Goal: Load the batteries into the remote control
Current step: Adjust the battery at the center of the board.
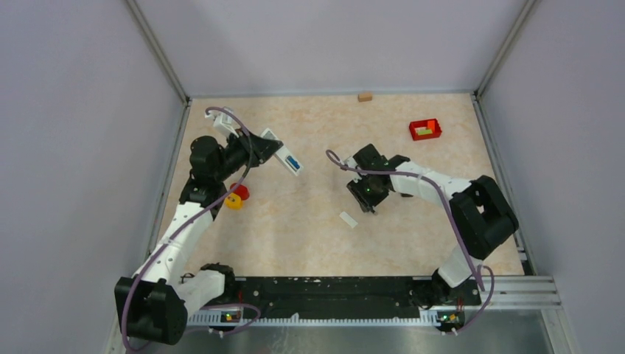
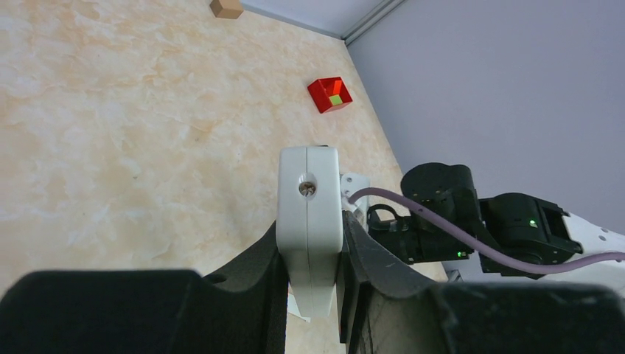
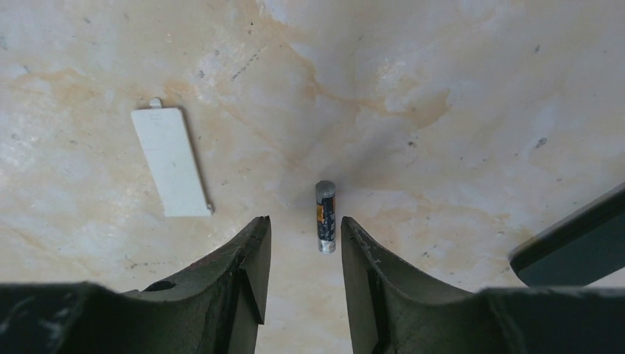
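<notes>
My left gripper [image 1: 259,147] is shut on the white remote control [image 1: 284,155] and holds it above the table, tilted. A small blue battery [image 1: 292,161] shows in the remote's open side. In the left wrist view the remote [image 2: 309,214] stands edge-on between the fingers [image 2: 376,258]. My right gripper [image 3: 304,227] is open and low over the table [image 1: 366,200]. A dark battery with pale metallic ends [image 3: 326,215] lies on the table just beyond and between its fingertips, untouched. The white flat cover plate [image 3: 171,161] lies to its left and also shows in the top view [image 1: 348,219].
A red box [image 1: 425,130] with small pieces stands at the back right. A brown block [image 1: 364,96] sits by the back wall. A red and a yellow object [image 1: 236,196] lie under the left arm. A dark edge [image 3: 575,243] shows at the right of the right wrist view.
</notes>
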You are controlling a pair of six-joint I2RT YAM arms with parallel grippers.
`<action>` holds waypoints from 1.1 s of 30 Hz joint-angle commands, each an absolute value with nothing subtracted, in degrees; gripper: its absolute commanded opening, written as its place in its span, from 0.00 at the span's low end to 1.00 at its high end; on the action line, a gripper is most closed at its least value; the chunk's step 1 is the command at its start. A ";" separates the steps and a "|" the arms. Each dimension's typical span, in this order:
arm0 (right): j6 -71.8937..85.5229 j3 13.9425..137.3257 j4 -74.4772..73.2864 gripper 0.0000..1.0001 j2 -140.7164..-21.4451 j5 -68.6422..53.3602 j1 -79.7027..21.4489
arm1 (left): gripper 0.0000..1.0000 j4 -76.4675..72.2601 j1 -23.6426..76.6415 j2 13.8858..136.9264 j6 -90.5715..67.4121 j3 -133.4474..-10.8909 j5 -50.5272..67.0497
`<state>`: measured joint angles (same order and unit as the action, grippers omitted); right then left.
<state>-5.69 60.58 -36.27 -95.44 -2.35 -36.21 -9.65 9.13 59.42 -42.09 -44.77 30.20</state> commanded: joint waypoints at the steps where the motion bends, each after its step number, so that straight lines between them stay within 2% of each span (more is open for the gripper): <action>1: 1.60 62.99 -35.00 0.41 -88.27 -2.07 -36.12 | 0.00 -11.32 8.55 58.90 -42.43 -46.79 30.53; 5: 17.28 61.38 -32.40 0.39 -86.32 0.43 -36.04 | 0.02 -10.52 8.36 58.71 -42.65 -46.68 29.33; 9: 41.09 56.75 -30.49 0.32 -85.21 3.32 -35.97 | 0.03 -9.24 8.10 58.78 -42.98 -46.65 27.93; 11: 53.03 52.51 -27.16 0.32 -83.12 3.17 -35.95 | 0.04 -8.96 7.96 58.80 -43.23 -46.47 27.73; 14: 66.53 45.21 -18.36 0.45 -78.80 0.65 -36.94 | 0.07 -10.23 7.91 58.73 -43.38 -46.39 29.70; 16: 72.03 42.98 -15.98 0.54 -76.32 4.19 -38.50 | 0.12 -11.64 7.91 58.57 -43.73 -46.50 32.76; 18: 75.50 42.60 -17.04 0.58 -75.53 5.49 -38.67 | 0.15 -13.07 7.91 58.26 -43.83 -46.29 34.74; 24: 82.60 41.18 -19.44 0.59 -75.53 9.59 -38.50 | 0.19 -13.45 7.91 56.76 -43.05 -45.49 34.58; 33: 91.86 38.65 -17.87 0.56 -76.29 10.61 -37.98 | 0.17 -13.32 7.91 57.88 -43.23 -45.84 34.94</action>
